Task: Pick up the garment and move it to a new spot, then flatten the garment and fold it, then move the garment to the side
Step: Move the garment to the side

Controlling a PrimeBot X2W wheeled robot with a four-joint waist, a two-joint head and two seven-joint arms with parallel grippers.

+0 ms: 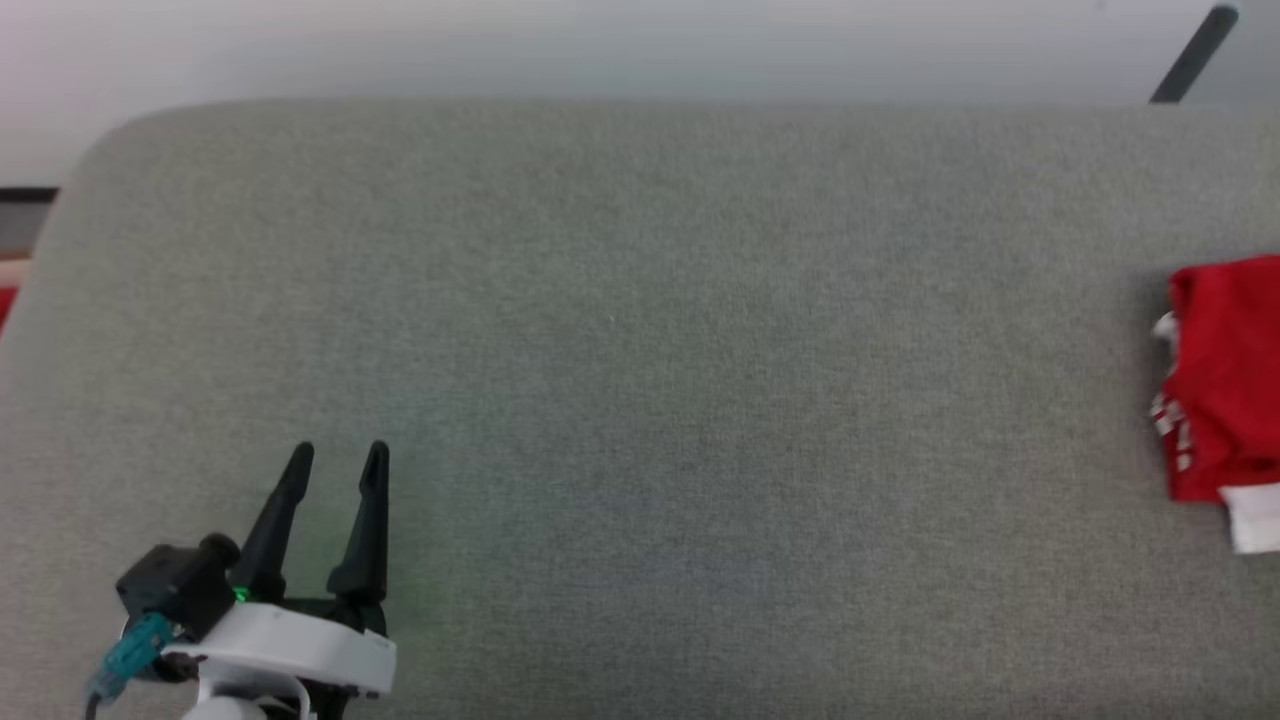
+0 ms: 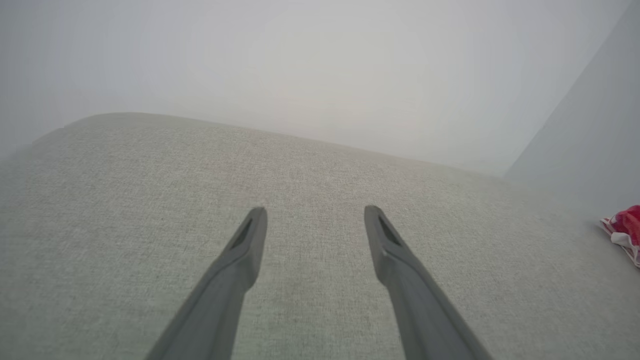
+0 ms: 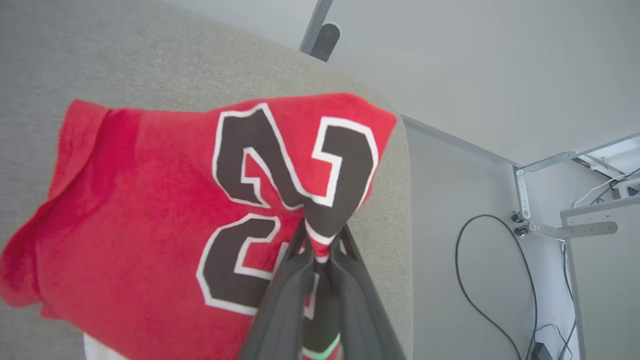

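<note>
You are looking at a broad grey woven surface (image 1: 640, 350). The garment (image 1: 1225, 390), a large red jersey with white sleeves and a black-and-white 23, lies in a compact folded bundle at the surface's far right edge. In the right wrist view, your right gripper (image 3: 322, 237) has its two dark fingers pinched almost together on a pleat of the cloth at the printed number, close to the surface's rim. Your left gripper (image 1: 340, 452) hovers at the lower left, well apart from the garment, with its fingers spread wide and holding nothing. The folding looks done, so this reads as the last step, moving the garment to the side. Next you would probably release the pinch and lift the right arm clear without dragging the folds open.
</note>
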